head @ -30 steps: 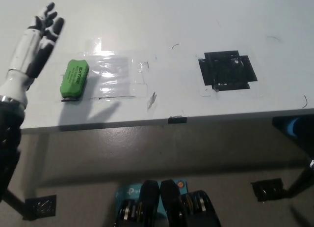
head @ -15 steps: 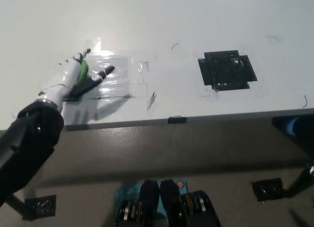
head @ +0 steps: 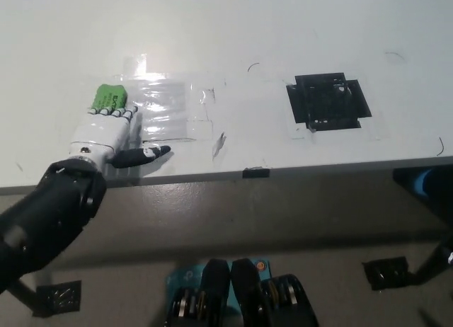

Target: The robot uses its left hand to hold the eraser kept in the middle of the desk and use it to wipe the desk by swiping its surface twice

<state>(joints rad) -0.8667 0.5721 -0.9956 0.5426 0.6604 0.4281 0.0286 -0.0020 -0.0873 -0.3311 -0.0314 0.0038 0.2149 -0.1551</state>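
While the white left hand [head: 107,132] lies palm-down over the green eraser [head: 110,97], its fingers curl onto the near end and the thumb juts sideways. Clear tape [head: 173,107] lies just beside the eraser on the desk [head: 226,30].

black tape patch [head: 328,101], perhaps clear tape [head: 173,107]

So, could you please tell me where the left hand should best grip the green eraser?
Across its long sides, coming from above. The eraser lies flat on the desk, a rounded block, its near end already under the left hand, so a top-down clasp probably suits.
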